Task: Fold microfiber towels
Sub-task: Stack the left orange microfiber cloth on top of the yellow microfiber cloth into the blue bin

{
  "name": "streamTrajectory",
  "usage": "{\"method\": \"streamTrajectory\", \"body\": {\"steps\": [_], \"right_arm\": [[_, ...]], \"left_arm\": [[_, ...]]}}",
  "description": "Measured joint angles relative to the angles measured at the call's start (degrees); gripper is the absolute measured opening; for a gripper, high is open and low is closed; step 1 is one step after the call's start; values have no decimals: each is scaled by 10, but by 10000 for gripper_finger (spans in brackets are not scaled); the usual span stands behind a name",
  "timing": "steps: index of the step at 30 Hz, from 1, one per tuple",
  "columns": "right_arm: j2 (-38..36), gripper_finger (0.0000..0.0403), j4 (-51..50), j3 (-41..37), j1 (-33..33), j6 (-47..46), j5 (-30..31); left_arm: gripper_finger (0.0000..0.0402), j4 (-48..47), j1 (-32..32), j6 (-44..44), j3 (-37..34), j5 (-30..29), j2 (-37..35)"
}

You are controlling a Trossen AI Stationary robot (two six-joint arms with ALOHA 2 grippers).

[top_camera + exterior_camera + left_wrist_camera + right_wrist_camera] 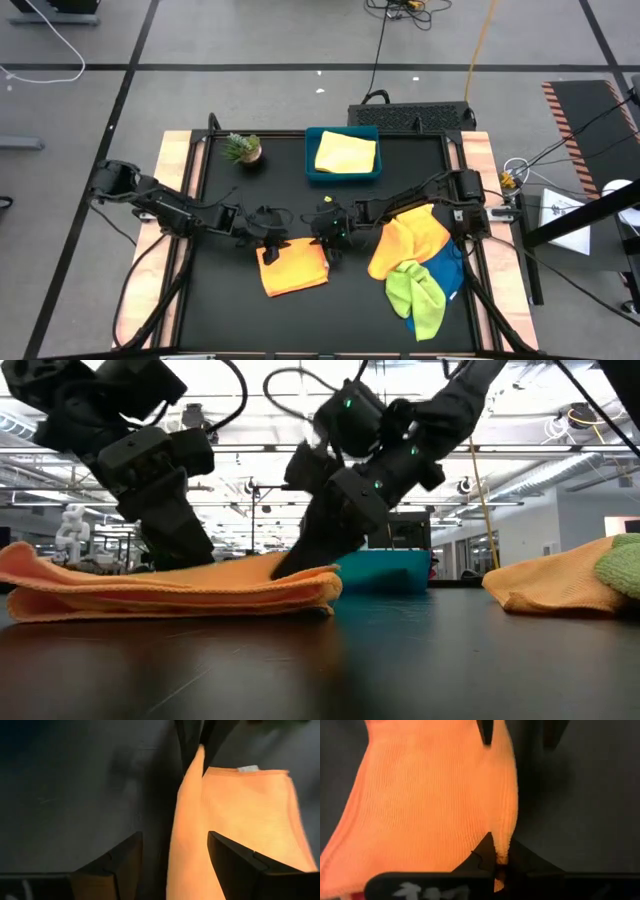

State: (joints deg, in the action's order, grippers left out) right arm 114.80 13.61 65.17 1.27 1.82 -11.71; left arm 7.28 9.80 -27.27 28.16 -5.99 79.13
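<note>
- While no print can be read anywhere, the folded orange towel (294, 268) carries a small white tag at one edge, seen in the left wrist view, its lettering too small to make out.
- It lies near the middle front of the black table (230, 315), doubled over into a rough square; the low view shows two soft layers with a rounded fold and a fine looped nap.
- At its far right corner the right gripper (331, 246) has its fingers pinched together on the cloth's edge, the fabric puckered between the tips in the right wrist view.
- At the far left corner the left gripper (272, 245) stands with its fingers apart, straddling the towel's raised edge without clamping it.
- To the right lies a loose heap: a second orange towel (405, 240), a lime green towel (418, 290) crumpled over it, and a blue towel (446, 272) beneath.
- A folded yellow towel (346, 152) rests in the rigid teal tray (312, 172) at the table's back.
- Left of the tray stands a small potted plant (242, 148).
</note>
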Motion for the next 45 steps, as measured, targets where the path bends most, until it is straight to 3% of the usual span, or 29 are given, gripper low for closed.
{"method": "streamTrajectory", "body": {"steps": [7,19,24,34,40,45], "right_arm": [[-50,3,-23,0,37,69,102],[-76,2,-53,0,48,71,121],[-76,2,-66,0,49,66,147],[-76,2,-78,0,49,63,147],[-76,2,-84,0,49,51,147],[-76,2,-93,0,49,44,149]], "left_arm": [[225,2,-48,37,0,93,0],[225,-46,-63,65,0,211,0],[225,-104,-61,62,0,213,0],[220,-121,-52,62,-1,209,0],[162,-119,-52,67,-1,194,0],[72,-117,-52,85,-1,194,0]]}}
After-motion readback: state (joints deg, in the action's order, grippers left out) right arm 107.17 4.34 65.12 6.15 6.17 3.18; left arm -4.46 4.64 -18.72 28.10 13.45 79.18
